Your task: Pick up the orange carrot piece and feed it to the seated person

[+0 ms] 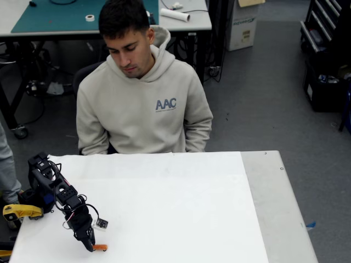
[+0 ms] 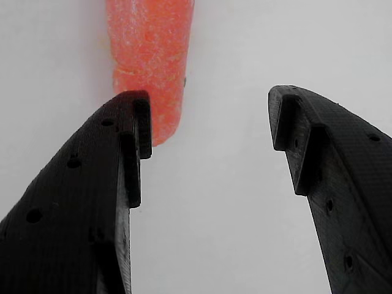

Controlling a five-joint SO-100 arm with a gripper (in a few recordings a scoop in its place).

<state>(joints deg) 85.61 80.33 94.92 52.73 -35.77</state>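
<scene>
The black two-finger gripper (image 2: 208, 128) stands with its jaws spread apart – the stubby bright-orange carrot piece (image 2: 150, 61) lies on the white table (image 1: 181, 208) at the left finger's tip, upper left of the wrist view. Blue "AAC" letters mark the seated person's (image 1: 143, 104) beige hoodie.

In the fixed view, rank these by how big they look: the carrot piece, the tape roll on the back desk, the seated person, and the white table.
1. White table
2. Seated person
3. Tape roll and carrot piece: similar; the tape is farther away, so unranked.
</scene>
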